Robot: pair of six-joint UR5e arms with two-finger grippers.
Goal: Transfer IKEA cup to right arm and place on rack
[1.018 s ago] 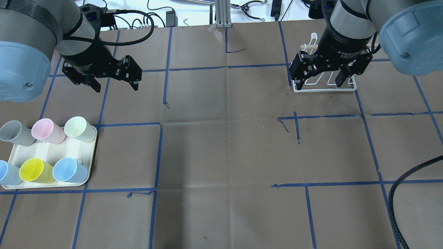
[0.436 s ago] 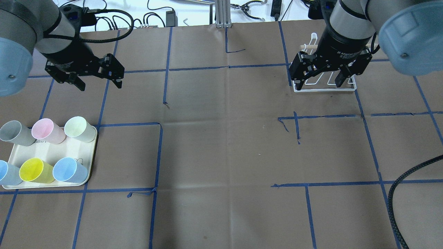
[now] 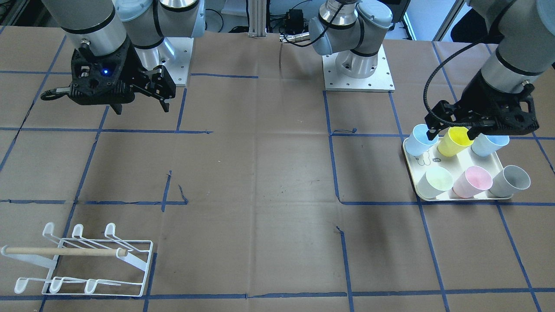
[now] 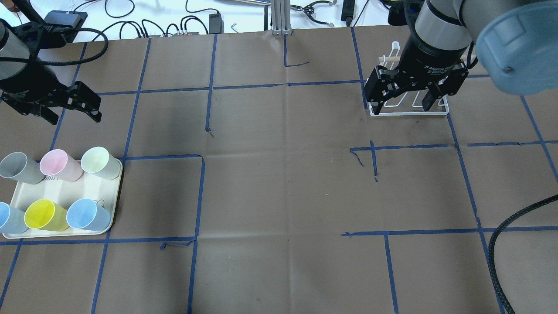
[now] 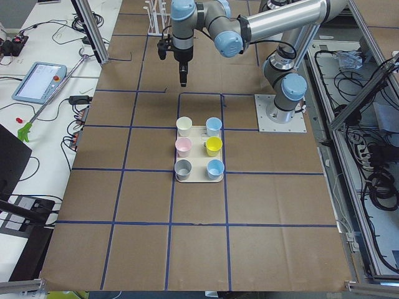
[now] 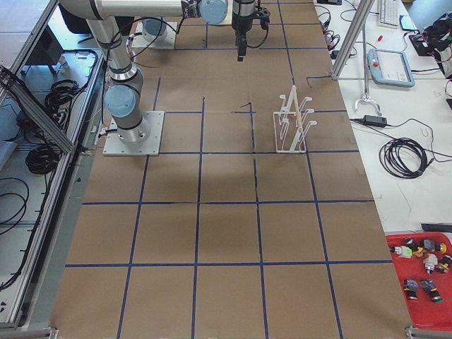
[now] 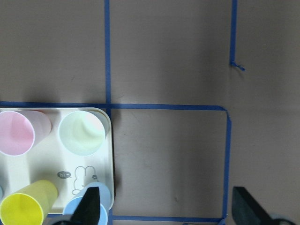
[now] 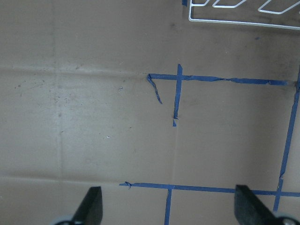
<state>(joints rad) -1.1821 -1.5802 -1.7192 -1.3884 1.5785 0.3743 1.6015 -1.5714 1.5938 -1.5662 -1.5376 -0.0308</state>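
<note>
- IKEA cups (image 4: 15,165), six in pastel colours, stand upright and close-set in two rows on the cream tray (image 4: 65,192) at the robot's left end of the bench (image 4: 279,196). None is lifted.
- Left gripper (image 4: 74,118) hovers high beside the tray, off its inner corner in the wrist view. Its jaws are spread wide and hold nothing.
- Right gripper (image 4: 402,107) hangs above the bench on the robot's side of the rack (image 3: 65,251). Its jaws are likewise wide apart and empty.
- Step in hand, as judged: the approach for a pick. Hand-over and racking are not yet begun.
- Next move, as judged: centre the left jaws over one cup, descend, and close on its wall without nudging the neighbours.
- Edges: the pale green cup (image 4: 96,160) and blue cup (image 4: 85,214) at the tray's inner edge have free room on one side. The pink cup (image 4: 56,163) and yellow cup (image 4: 41,214) are flanked on both.
- Open room: the wide stretch of bench between tray and rack bears only blue tape lines (image 4: 198,196), which suits a mid-air transfer. The rack lies toward the operators' side, its pegs unoccupied.
</note>
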